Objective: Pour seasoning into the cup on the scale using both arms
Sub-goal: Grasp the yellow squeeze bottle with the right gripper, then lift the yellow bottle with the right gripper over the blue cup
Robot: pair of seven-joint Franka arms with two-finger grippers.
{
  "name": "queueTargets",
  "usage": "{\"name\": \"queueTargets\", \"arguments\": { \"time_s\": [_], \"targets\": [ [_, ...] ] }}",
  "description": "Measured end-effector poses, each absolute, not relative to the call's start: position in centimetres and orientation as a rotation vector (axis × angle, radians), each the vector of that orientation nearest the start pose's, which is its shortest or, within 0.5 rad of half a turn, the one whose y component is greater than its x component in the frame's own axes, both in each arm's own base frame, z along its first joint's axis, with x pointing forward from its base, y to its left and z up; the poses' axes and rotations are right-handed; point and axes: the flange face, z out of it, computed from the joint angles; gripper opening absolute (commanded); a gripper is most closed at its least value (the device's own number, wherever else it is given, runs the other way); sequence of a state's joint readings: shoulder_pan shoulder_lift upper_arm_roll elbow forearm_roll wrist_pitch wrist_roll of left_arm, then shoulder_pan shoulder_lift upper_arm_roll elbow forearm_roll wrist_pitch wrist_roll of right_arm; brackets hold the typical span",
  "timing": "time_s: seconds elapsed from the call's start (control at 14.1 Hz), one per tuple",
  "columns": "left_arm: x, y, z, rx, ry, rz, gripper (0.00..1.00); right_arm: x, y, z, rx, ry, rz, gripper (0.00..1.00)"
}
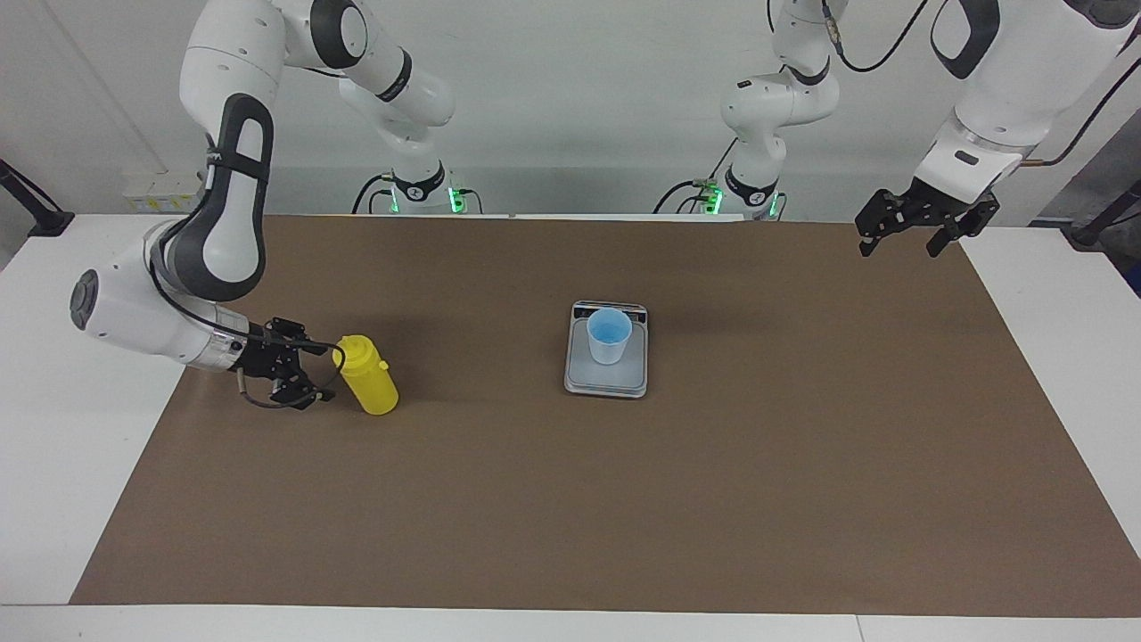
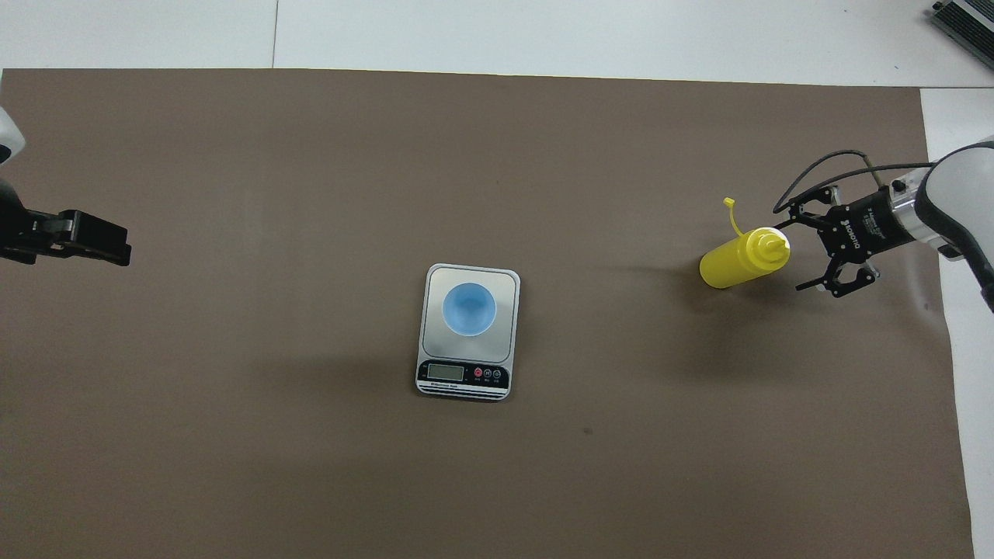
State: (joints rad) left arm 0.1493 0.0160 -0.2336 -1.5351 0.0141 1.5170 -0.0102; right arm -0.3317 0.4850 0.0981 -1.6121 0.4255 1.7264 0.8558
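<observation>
The yellow seasoning bottle [image 1: 367, 379] [image 2: 738, 260] stands upright on the brown mat toward the right arm's end of the table. My right gripper [image 1: 323, 370] [image 2: 795, 248] is low beside it, open and tilted. Its fingers point at the bottle's upper part and the tips are just at its side; I cannot tell if they touch. The light blue cup [image 1: 609, 334] [image 2: 469, 308] stands on the grey scale [image 1: 606, 382] [image 2: 507, 281] mid-table. My left gripper [image 1: 898, 245] [image 2: 116, 242] hangs open and empty over the mat's edge at the left arm's end.
A brown mat [image 1: 713, 490] covers most of the white table [image 1: 53, 401]. The scale's display strip [image 2: 464, 375] faces the robots. Nothing else lies on the mat.
</observation>
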Motion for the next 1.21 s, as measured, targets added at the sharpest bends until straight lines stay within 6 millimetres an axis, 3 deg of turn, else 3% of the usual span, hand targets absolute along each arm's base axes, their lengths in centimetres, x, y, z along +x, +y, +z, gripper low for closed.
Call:
{"name": "queueTargets", "arguments": {
  "time_s": [0.35,0.64,0.71,0.78,0.85,0.92,1.06,1.21],
  "targets": [
    [55.2,-4.5,62.9,-3.127,0.129,0.051,1.0,62.2,-10.1,31.1,-2.08,1.637,0.807,1.0],
    [55.2,-4.6,62.9,-3.126,0.137,0.055,1.0,62.2,-9.0,31.4,-2.006,1.664,0.857,0.96],
    [55.2,-4.6,62.9,-3.126,0.14,0.055,1.0,62.3,-8.7,31.4,-2.008,1.662,0.859,0.84],
    [55.1,-4.6,62.8,-3.126,0.144,0.062,1.0,62.3,-8.4,31.5,-2.011,1.659,0.86,0.51],
    [55.0,-4.7,62.5,-3.124,0.146,0.081,1.0,62.4,-8.2,31.5,-2.013,1.657,0.859,0.25],
    [54.8,-4.7,62.3,-3.122,0.147,0.097,1.0,62.4,-8.1,31.5,-2.013,1.656,0.859,0.11],
    [54.3,-4.8,61.8,-3.118,0.148,0.116,1.0,62.4,-7.9,31.7,-2.015,1.655,0.855,0.03],
    [54.0,-4.8,61.8,-3.115,0.153,0.118,1.0,62.9,-7.0,32.6,-2.005,1.693,0.819,0.02]
  ]
}}
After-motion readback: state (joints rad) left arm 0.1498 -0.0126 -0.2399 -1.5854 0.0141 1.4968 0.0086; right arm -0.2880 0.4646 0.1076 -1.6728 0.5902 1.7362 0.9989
